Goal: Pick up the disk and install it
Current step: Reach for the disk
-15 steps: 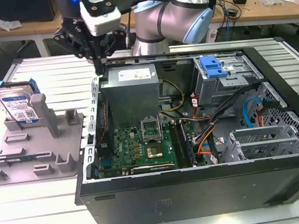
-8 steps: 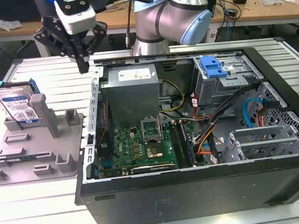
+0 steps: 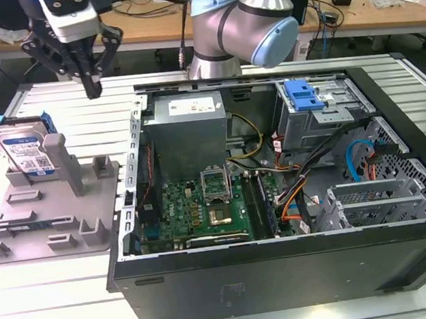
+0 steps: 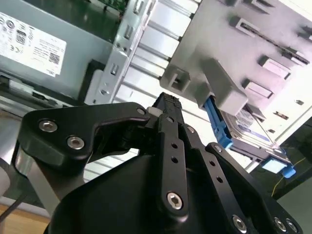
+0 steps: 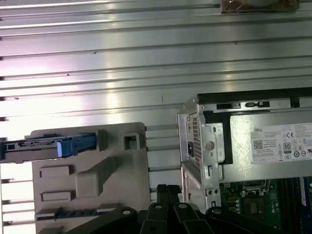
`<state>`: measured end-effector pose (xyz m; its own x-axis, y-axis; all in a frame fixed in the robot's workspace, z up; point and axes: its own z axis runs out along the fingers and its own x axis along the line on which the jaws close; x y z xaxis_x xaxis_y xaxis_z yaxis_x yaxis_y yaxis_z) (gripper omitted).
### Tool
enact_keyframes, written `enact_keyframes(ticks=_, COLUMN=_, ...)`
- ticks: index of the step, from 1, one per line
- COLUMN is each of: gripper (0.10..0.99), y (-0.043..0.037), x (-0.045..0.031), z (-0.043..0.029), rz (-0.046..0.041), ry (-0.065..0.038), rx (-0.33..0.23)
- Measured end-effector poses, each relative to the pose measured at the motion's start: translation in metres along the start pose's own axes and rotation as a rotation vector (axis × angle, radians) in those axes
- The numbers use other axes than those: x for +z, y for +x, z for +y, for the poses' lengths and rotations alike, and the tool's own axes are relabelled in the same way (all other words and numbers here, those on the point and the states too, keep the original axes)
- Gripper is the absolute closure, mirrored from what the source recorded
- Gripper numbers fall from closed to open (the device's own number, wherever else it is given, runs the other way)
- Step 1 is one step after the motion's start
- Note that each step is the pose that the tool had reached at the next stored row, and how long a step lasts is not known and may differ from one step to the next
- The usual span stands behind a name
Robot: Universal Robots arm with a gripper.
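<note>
The disk (image 3: 25, 151), a silver drive with a white-and-blue label in a bright blue carrier, stands on edge, leaning in the grey fixture plate (image 3: 88, 198) at the exterior view's left. My gripper (image 3: 93, 89) hangs in the air above the slatted table, behind the fixture and to the disk's right, well apart from it. Its fingers are shut with nothing between them. In both wrist views the shut fingertips (image 4: 168, 101) (image 5: 168, 188) point between the fixture and the computer case, and the disk (image 4: 243, 127) (image 5: 53, 146) shows edge-on.
An open computer case (image 3: 284, 266) lies on the table to the fixture's right, holding a grey power supply (image 3: 188, 132), a motherboard (image 3: 203, 209), and a blue latch on a metal drive cage (image 3: 302, 94). The arm's base (image 3: 230, 22) stands behind the case.
</note>
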<state>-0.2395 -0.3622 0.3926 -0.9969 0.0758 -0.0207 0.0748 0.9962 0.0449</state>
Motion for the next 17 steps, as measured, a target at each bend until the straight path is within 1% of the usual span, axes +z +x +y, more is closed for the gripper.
enact_keyframes(ticks=3, gripper=0.98, y=0.0174, x=0.0001, z=0.0057, rz=0.0001, ry=0.0, rx=0.0)
enact_keyframes(ticks=11, gripper=0.98, y=0.0488, x=0.0003, z=0.0163, rz=0.0002, ry=0.0, rx=0.0)
enact_keyframes(ticks=13, gripper=0.98, y=0.0596, x=0.0004, z=0.0198, rz=0.0002, ry=0.0, rx=0.0)
enact_keyframes(ticks=14, gripper=0.98, y=0.0635, x=0.0004, z=0.021, rz=0.0002, ry=0.0, rx=0.0)
enact_keyframes(ticks=15, gripper=0.98, y=0.0714, x=0.0005, z=0.0235, rz=0.0002, ry=0.0, rx=0.0)
enact_keyframes(ticks=16, gripper=0.98, y=0.0771, x=0.0005, z=0.0251, rz=0.0002, ry=0.0, rx=0.0)
enact_keyframes(ticks=17, gripper=0.98, y=0.0809, x=0.0005, z=0.026, rz=0.0002, ry=0.0, rx=0.0)
